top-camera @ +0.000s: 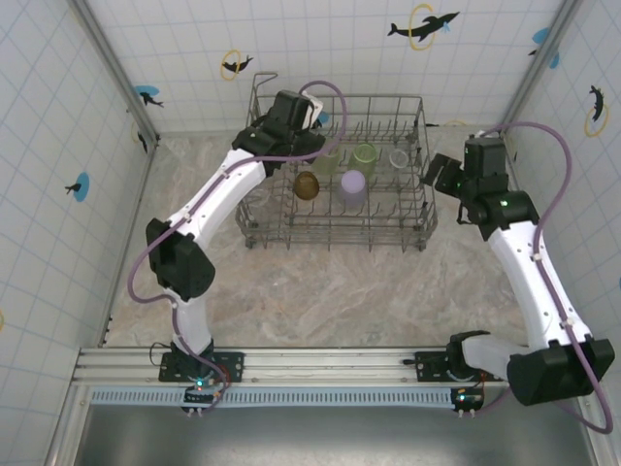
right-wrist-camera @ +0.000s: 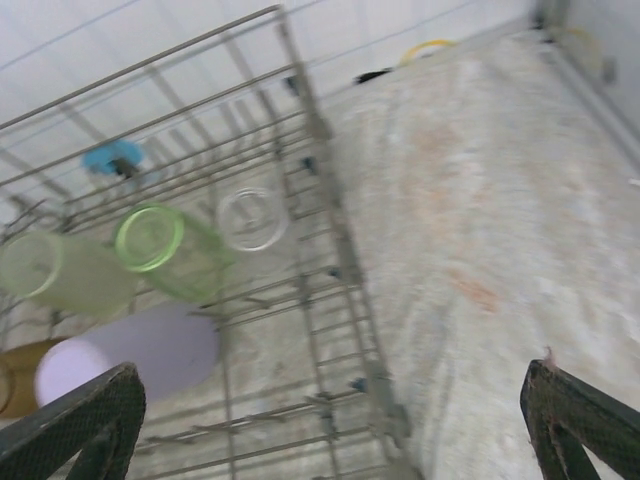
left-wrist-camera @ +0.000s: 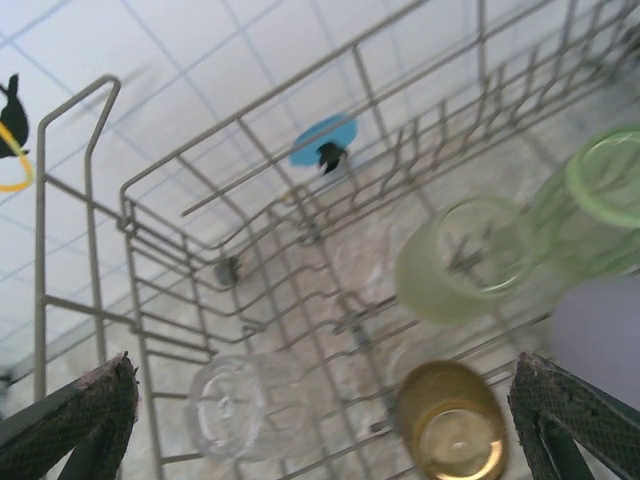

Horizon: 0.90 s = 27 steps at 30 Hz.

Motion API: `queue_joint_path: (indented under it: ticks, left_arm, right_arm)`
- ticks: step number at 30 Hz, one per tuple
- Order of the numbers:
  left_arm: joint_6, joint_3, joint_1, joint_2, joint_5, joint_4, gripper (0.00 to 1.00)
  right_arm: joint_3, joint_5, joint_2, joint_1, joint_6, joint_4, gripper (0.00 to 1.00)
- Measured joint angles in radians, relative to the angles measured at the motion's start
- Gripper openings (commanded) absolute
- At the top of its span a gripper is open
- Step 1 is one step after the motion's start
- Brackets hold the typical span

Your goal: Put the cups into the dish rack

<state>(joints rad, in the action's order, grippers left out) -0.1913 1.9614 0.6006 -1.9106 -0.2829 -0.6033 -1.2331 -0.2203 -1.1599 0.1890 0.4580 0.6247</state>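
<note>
Dark, rough-padded fingertips [left-wrist-camera: 85, 420] of the left gripper [left-wrist-camera: 320, 430] stood wide apart and empty at the foot of the left wrist view. The overhead view showed that arm reaching over the rear left part of the dish rack [top-camera: 335, 235]. Beneath the spread jaws a clear cup [left-wrist-camera: 240, 405] sat among the tines, with an amber cup [left-wrist-camera: 450, 420] just beside it. Two pale green cups [left-wrist-camera: 465, 262] stood further along the row, and a lilac cup [left-wrist-camera: 600, 320] showed at the frame's right edge.

The right gripper [right-wrist-camera: 330, 435] hung outside the rack's right wall above the marbled table [top-camera: 320, 291], its jaws also parted with nothing between them. Its wrist camera looked across a second clear cup [right-wrist-camera: 252, 218] near the rack's right side.

At least six cups could be counted inside the wire basket, so loading appeared well advanced, possibly near its end. The step in hand looked like the close of a placement on the left side, with the cup down and the fingers free of it.

The next move would likely call for the left arm to rise straight up, keeping its fingers away from the tines, the tall gridded sides and the neighbouring amber cup. Either arm could then turn to any cup left to be fetched. Whether the clear cup was seated firmly could not be told from these views.
</note>
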Motion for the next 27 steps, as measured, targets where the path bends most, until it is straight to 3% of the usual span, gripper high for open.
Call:
queue_joint_path:
  ticks: [8, 15, 24, 27]
  left_arm:
    - [0.123, -0.085, 0.000, 0.073, 0.196, 0.086, 0.98]
    - [0.156, -0.138, 0.000, 0.079, 0.259, 0.097, 0.98]
    - [0.167, -0.141, 0.000, 0.079, 0.303, 0.096, 0.98]
    - [0.167, -0.133, 0.000, 0.078, 0.312, 0.095, 0.98]
  right_arm:
    - [0.027, -0.151, 0.037, -0.117, 0.081, 0.164, 1.00]
    - [0.192, -0.117, 0.031, -0.294, 0.068, 0.235, 1.00]
    - [0.350, -0.012, 0.045, -0.475, 0.013, 0.241, 0.86]
    - [0.388, 0.022, 0.072, -0.521, -0.003, 0.237, 0.77]
